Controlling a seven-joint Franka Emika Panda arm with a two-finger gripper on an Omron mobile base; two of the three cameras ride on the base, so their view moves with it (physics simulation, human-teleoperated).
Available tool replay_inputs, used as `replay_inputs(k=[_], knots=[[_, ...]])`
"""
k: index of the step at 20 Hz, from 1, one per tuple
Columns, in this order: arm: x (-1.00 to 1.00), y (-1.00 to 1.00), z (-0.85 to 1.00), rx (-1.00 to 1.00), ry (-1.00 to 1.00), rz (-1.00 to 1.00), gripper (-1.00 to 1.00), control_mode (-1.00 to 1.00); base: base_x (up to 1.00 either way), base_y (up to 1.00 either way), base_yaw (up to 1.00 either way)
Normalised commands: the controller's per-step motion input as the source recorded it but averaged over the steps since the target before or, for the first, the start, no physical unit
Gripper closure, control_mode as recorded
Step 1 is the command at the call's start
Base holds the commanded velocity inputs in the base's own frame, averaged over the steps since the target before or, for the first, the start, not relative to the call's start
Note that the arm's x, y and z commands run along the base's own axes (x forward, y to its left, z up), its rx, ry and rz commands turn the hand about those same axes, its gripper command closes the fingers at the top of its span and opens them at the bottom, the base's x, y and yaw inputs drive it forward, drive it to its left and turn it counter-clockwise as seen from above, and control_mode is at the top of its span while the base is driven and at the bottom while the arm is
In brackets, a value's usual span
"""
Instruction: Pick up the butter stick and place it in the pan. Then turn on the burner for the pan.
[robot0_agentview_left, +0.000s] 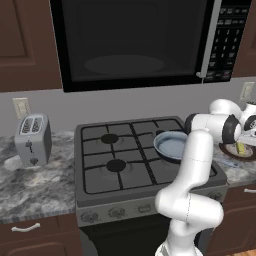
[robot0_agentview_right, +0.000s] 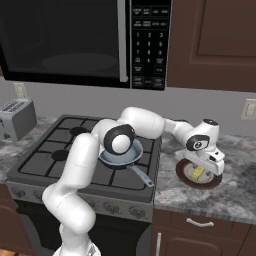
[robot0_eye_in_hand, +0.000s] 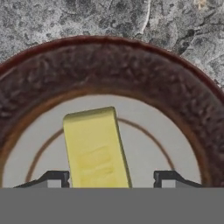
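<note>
The butter stick (robot0_eye_in_hand: 96, 148) is a pale-yellow block lying on a brown-rimmed plate (robot0_eye_in_hand: 109, 65) on the counter to the right of the stove. My gripper (robot0_eye_in_hand: 112, 177) hangs low over the plate, open, with one fingertip on each side of the butter; the left one is next to it and a gap shows on the right. From the right base the gripper (robot0_agentview_right: 202, 167) sits just over the butter stick (robot0_agentview_right: 198, 173). The grey-blue pan (robot0_agentview_left: 167, 144) rests on the stove's right back burner, its handle (robot0_agentview_right: 141, 176) pointing toward the front.
A row of stove knobs (robot0_agentview_left: 90, 216) runs along the range's front panel. A toaster (robot0_agentview_left: 33, 137) stands on the left counter. A microwave (robot0_agentview_left: 135, 40) hangs above the stove. My arm's elbow (robot0_agentview_right: 120, 140) reaches across over the pan.
</note>
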Motion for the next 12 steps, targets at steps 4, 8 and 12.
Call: replay_inputs(k=[4, 8, 12], knots=[[0.00, 0.00, 0.00, 0.00, 0.00, 0.00, 1.00, -1.00, 0.00, 0.00, 0.00], [0.00, 0.00, 0.00, 0.00, 0.00, 0.00, 1.00, -1.00, 0.00, 0.00, 0.00], [0.00, 0.00, 0.00, 0.00, 0.00, 0.00, 1.00, -1.00, 0.00, 0.00, 0.00]])
